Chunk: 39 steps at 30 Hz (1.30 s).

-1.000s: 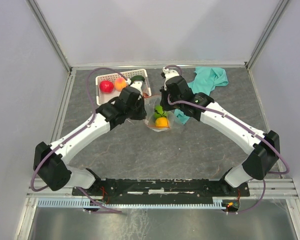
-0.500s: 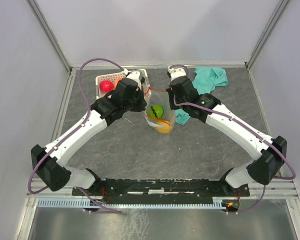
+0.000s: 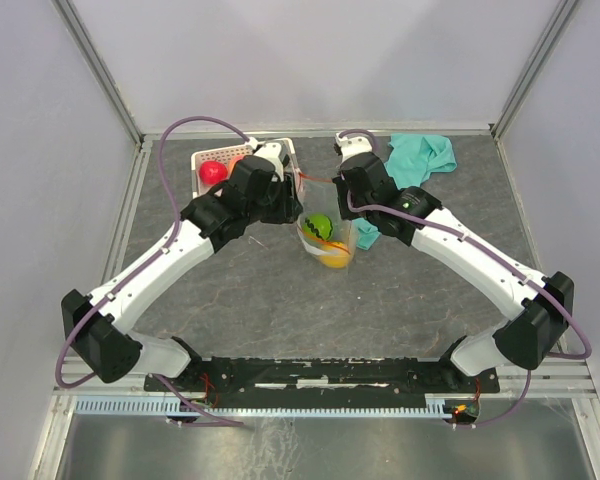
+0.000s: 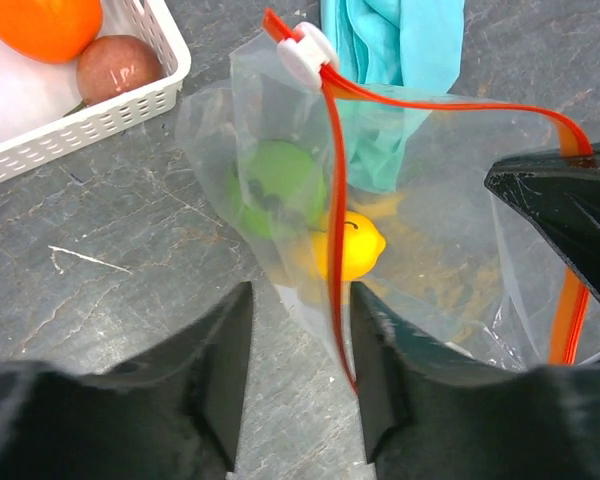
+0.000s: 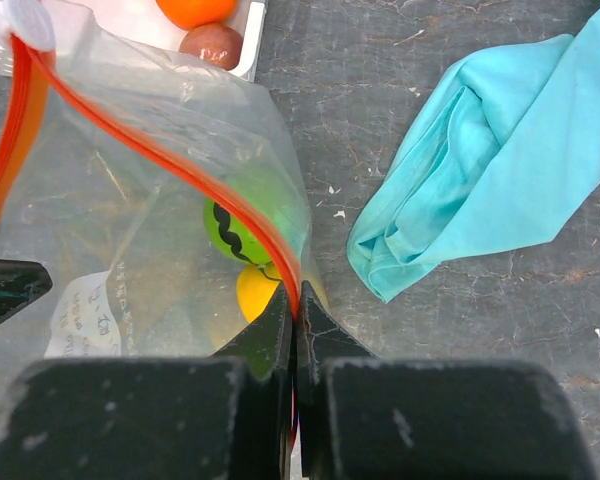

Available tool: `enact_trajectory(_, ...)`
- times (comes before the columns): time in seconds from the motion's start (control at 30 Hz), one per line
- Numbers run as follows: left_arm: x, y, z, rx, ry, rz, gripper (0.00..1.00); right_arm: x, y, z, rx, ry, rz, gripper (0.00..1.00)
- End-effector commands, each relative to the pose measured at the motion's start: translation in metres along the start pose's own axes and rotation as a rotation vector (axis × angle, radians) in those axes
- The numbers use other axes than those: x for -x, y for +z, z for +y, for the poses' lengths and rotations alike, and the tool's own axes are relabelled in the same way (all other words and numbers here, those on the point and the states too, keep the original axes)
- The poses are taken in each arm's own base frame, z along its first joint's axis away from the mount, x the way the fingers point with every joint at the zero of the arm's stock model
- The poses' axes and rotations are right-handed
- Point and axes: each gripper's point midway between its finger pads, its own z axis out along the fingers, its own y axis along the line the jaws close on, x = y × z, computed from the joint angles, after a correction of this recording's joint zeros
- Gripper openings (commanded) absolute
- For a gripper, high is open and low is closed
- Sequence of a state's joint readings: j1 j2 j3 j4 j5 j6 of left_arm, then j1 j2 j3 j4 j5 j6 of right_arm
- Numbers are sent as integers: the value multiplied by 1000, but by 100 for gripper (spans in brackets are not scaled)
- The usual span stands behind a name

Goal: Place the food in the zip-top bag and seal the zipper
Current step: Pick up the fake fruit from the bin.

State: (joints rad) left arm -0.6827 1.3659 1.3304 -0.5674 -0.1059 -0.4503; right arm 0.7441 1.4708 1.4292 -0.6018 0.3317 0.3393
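A dark grey, stone-patterned tabletop [image 3: 280, 310] is enclosed by pale grey walls [image 3: 320, 60] on three sides. A white perforated plastic basket [image 3: 202, 158] sits flat near the far edge, left of the middle, its slotted wall [image 4: 100, 120] showing up close in the left wrist view. A crumpled teal cloth [image 3: 420, 155] lies against the far edge, right of the middle, with one folded end trailing toward the centre of the tabletop. The basket and cloth lie apart.
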Motion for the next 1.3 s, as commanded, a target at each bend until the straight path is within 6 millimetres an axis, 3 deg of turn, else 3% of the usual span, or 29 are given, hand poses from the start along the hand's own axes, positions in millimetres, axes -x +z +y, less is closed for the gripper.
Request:
enact_trajectory(0.0, 46, -23, 0, 9, 34, -150, 55, 19, -14, -5, -5, 19, -68, 2)
enact_trajectory(0.23, 61, -23, 31, 75, 20, -182, 71, 15, -16, -8, -11, 16, -61, 2)
enact_trajectory(0.53, 72, 6, 86, 82, -116, -177, 82, 13, -15, -8, -9, 28, -67, 2)
enact_trajectory(0.73, 76, 42, 106, 93, -145, -133, 87, 16, -16, -5, 8, 37, -75, 2)
enact_trajectory(1.03, 63, 116, 147, 167, -170, -1, 92, 15, -14, 2, 42, 45, -70, 2)
enact_trajectory(1.27, 57, 160, 165, 179, -167, 62, 93, 17, -16, 7, 70, 42, -80, 2)
